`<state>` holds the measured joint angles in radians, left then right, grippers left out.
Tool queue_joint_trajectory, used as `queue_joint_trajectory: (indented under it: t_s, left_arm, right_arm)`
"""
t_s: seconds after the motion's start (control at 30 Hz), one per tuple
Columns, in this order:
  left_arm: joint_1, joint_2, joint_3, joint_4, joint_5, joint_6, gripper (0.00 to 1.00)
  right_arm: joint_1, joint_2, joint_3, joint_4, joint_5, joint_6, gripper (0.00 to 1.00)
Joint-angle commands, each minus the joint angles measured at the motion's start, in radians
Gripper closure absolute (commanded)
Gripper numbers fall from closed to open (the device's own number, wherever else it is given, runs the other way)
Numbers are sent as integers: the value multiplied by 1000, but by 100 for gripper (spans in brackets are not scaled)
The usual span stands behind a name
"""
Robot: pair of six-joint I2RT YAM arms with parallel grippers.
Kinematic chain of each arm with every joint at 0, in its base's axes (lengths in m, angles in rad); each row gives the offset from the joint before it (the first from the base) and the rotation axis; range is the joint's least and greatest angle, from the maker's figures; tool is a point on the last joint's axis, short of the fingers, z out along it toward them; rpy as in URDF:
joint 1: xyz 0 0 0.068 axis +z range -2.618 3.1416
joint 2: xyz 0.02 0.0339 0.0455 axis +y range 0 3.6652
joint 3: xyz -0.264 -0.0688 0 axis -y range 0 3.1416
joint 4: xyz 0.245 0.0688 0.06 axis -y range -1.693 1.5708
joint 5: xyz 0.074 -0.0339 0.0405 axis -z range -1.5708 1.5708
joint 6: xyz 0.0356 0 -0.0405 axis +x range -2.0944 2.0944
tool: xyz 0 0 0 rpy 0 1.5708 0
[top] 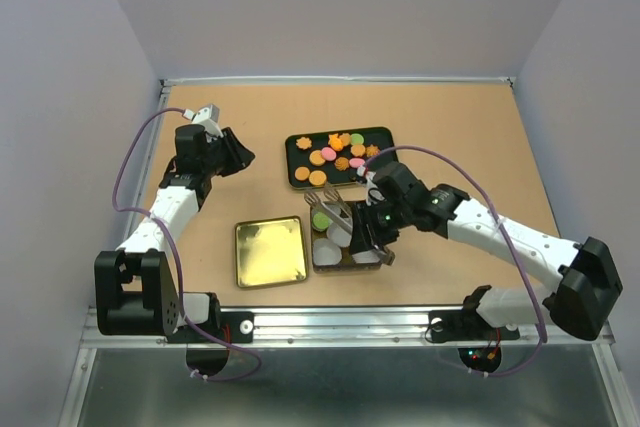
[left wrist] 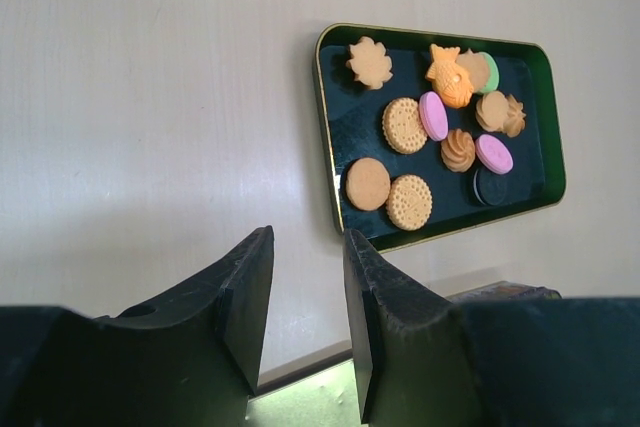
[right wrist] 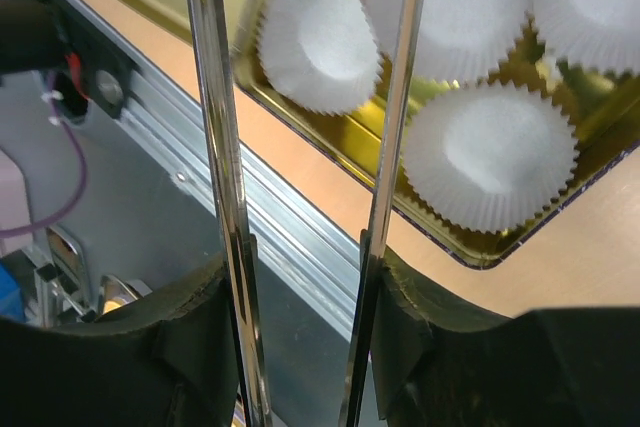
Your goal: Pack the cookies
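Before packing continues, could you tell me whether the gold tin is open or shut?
Open: the gold tin shows its white paper cups from above, and what looks like its lid lies flat beside it.

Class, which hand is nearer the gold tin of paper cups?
Right. The right hand, holding tongs, hovers over the gold tin; the left hand sits apart, toward the far left.

Both arms are white tube sections linked by black joints: the left arm [top: 168, 209] at the frame's left, the right arm [top: 500, 235] at lower right, each on a black block base [top: 135, 292]. A purple cable [top: 120, 175] loops along each. The left pincer [left wrist: 306, 287] and right pincer [right wrist: 300, 277] have thick matte-black fingers [left wrist: 245, 297].
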<state>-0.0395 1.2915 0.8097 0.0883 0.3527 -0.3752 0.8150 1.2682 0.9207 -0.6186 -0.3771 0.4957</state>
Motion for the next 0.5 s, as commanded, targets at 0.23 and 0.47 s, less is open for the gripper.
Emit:
queue_joint_trajectory:
  t_s: [0.23, 0.47]
  left_arm:
    - [-7, -34, -3, 16, -1, 15, 55]
    - [-5, 8, 63, -2, 15, 12, 56]
  right_arm:
    - [-3, 101, 360, -111, 199, -55, 50]
    - [-152, 264, 441, -133, 192, -62, 51]
